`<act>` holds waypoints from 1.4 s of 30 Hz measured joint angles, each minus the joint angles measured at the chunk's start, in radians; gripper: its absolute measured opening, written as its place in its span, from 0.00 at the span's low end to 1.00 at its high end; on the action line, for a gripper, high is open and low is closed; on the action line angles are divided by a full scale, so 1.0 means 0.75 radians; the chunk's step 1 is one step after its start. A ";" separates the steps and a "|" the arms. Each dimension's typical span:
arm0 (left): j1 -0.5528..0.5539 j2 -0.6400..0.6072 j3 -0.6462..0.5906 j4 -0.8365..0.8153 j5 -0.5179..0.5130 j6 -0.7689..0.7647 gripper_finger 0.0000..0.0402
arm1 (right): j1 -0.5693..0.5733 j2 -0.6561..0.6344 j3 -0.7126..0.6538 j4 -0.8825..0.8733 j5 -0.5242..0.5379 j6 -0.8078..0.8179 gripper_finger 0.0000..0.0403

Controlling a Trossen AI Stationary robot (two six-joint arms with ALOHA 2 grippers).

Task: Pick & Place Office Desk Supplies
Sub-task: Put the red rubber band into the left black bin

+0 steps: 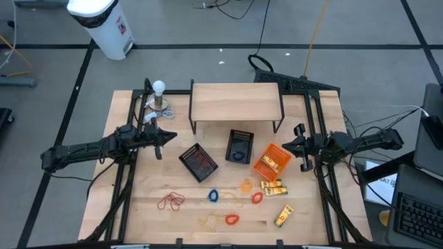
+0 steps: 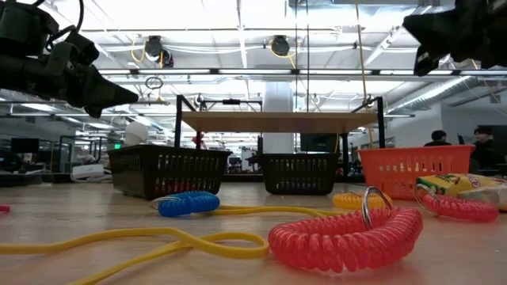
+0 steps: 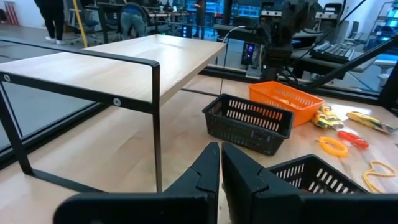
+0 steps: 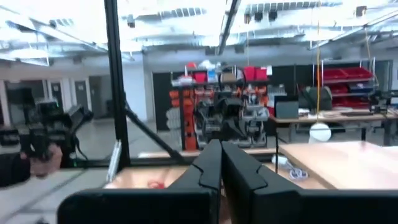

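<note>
my left gripper (image 1: pixel 160 140) hangs above the table's left side, just beside the tilted black mesh tray (image 1: pixel 199 162), fingers pressed together with nothing between them. my right gripper (image 1: pixel 300 146) hangs over the right side next to the orange tray (image 1: pixel 271 161), fingers likewise closed on nothing. nothing is picked yet, so the step in hand, as i judge it, is choosing a first piece and reaching for it.

the supplies lie loose on the near half of the table: a red rubber-band tangle (image 1: pixel 171 201) to the left, a blue loop (image 1: pixel 213 196) in the middle, an orange loop (image 1: pixel 246 185), a red loop (image 1: pixel 232 220), and yellow packets (image 1: pixel 274 187) near the orange tray, one more packet (image 1: pixel 284 216) nearer the front edge.

to do it well i would part my fingers before descending, come straight down over one loop only, and straddle its rim rather than its hollow (thin bands slip flat under the tips). the right side should take the packets, being nearer; the left the red tangle. the second black tray (image 1: pixel 240 146) sits between us.
</note>
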 joint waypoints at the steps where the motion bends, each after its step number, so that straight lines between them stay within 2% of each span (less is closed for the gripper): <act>1: 0.000 0.000 0.000 0.000 0.000 0.001 0.04 | 0.000 0.003 -0.010 0.000 0.000 0.010 0.00; 15: 0.000 0.000 0.000 -0.010 0.000 -0.069 0.04 | 0.000 0.007 -0.039 -0.054 -0.001 0.014 0.00; 22: 0.000 -0.001 0.000 -0.029 0.051 -0.032 0.04 | 0.000 0.007 -0.041 -0.053 -0.014 0.022 0.00; 25: 0.000 0.000 0.000 -0.029 0.020 -0.026 0.04 | 0.000 0.007 -0.041 -0.052 -0.044 0.029 0.00; 27: 0.000 0.000 0.000 -0.029 0.014 -0.023 0.04 | -0.001 0.007 -0.041 -0.052 -0.023 0.056 0.00; 32: -0.005 0.000 0.005 -0.030 0.013 -0.045 0.04 | -0.002 0.007 -0.041 -0.055 0.135 0.063 0.00; 36: -0.067 0.000 0.051 -0.030 -0.006 -0.043 0.01 | -0.002 0.007 -0.042 -0.087 0.134 0.050 0.00; 42: -0.272 0.002 0.212 -0.026 -0.094 -0.024 0.00 | -0.002 0.023 -0.042 -0.105 0.134 0.078 0.00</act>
